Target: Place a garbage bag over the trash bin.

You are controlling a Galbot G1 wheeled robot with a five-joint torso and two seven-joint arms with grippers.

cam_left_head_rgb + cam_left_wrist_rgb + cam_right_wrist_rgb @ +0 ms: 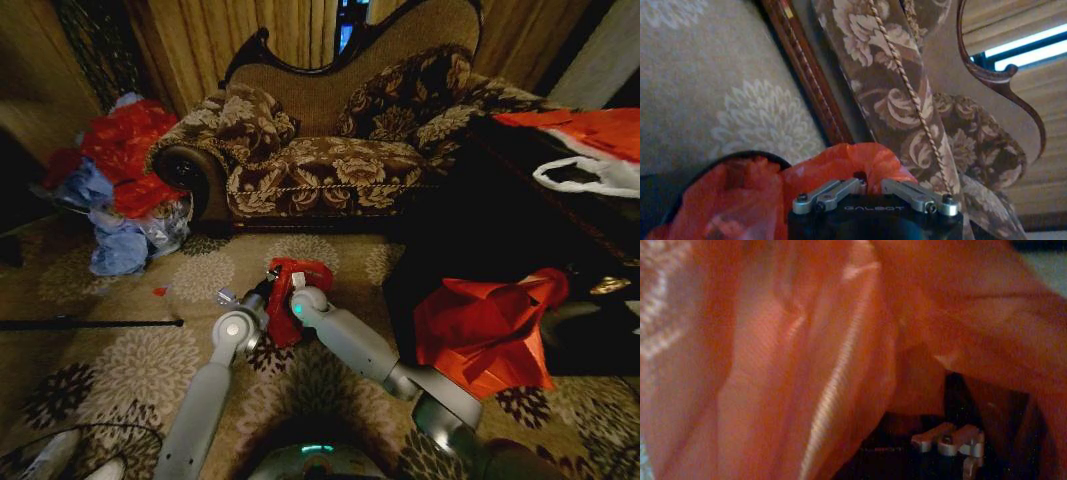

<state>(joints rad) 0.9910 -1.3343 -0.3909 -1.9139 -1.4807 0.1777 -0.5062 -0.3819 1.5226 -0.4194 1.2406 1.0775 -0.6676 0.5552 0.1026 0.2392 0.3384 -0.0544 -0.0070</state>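
The garbage bag [285, 285], glossy deep red, hangs bunched on the carpet in front of the sofa, between my two wrists. My left gripper [262, 295] comes at it from the left and my right gripper [292, 292] from the right. In the left wrist view the left gripper [867, 184] is shut on a fold of the garbage bag [840, 165], and the black rim of the trash bin [750, 156] curves under the plastic. In the right wrist view the garbage bag [807, 355] drapes over the lens, and the right gripper [950, 442] is wide open.
A floral sofa [330, 160] stands just behind the bag. A heap of red and blue bags [125, 170] lies at the left. A larger orange-red bag [490, 320] and a white bag [590, 175] rest on the dark table [470, 240] at the right. A black rod [90, 323] lies on the carpet.
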